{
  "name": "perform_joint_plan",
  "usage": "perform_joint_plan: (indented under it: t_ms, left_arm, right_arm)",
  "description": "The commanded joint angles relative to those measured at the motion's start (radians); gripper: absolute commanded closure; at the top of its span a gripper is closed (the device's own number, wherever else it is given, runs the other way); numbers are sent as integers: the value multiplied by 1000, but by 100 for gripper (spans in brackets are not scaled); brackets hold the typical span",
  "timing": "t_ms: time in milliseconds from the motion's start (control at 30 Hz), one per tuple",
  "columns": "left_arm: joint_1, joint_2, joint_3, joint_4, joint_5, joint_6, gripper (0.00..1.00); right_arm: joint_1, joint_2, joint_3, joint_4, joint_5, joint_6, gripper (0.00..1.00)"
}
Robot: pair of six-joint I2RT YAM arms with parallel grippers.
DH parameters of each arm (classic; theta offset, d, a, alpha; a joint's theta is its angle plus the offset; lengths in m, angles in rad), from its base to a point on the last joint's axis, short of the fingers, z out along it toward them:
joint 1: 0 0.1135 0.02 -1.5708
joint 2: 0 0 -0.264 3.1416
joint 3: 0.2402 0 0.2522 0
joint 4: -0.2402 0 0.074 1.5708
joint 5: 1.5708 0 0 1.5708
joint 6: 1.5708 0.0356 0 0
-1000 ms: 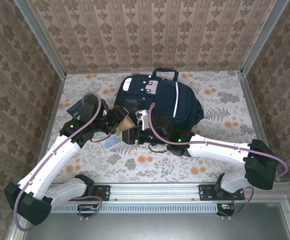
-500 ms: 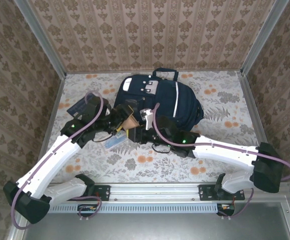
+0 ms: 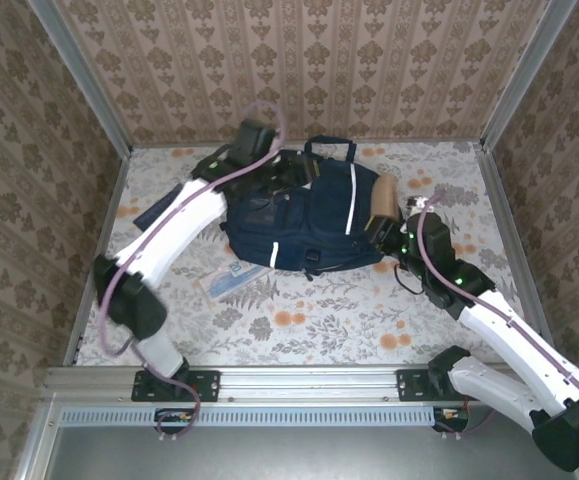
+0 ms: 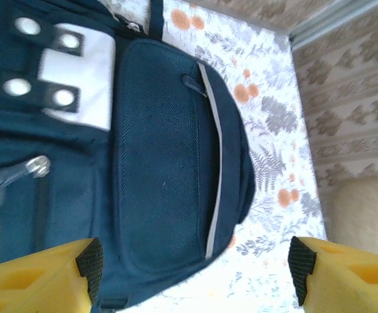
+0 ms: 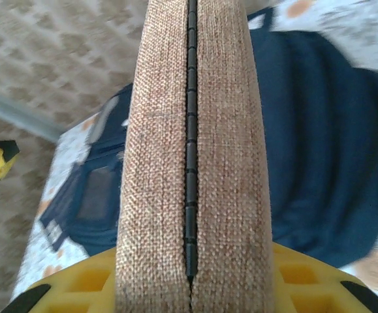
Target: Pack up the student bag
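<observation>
- the student bag (image 3: 299, 230) lies flat at the far middle of the floral table (image 3: 319, 310).
- the left gripper (image 4: 195, 264) hovers over it, fingers spread, empty.
- the right gripper (image 5: 192, 290) pinches a tan zippered pouch (image 5: 192, 143) at the bag's right edge.

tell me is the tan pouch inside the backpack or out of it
Out: the right gripper holds the tan zip pouch beside the navy backpack, not inside it.

Bright even light, soft shadows, student bag (image 5: 326, 150) blurred behind the sharply focused tan pouch (image 5: 156, 163)
</observation>
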Motion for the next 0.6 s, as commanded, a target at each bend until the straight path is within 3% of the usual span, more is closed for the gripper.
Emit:
perform_joint_plan:
  t_ms: [0, 167, 267, 433, 567]
  left_arm:
    - [-41, 208, 226, -71, 47, 126, 25]
    - [-69, 497, 570, -183, 77, 159, 30]
    - [-70, 601, 658, -172, 88, 166, 33]
    - [-68, 651, 596, -127, 87, 144, 38]
    - [-82, 641, 504, -39, 128, 124, 48]
  right_arm:
    - [-57, -41, -40, -95, 72, -13, 79]
    - [-155, -37, -46, -134, 26, -27, 78]
    - [-204, -1, -56, -96, -37, -61, 77]
    - [-281, 52, -60, -52, -133, -48, 77]
    - [-294, 86, -61, -7, -180, -55, 77]
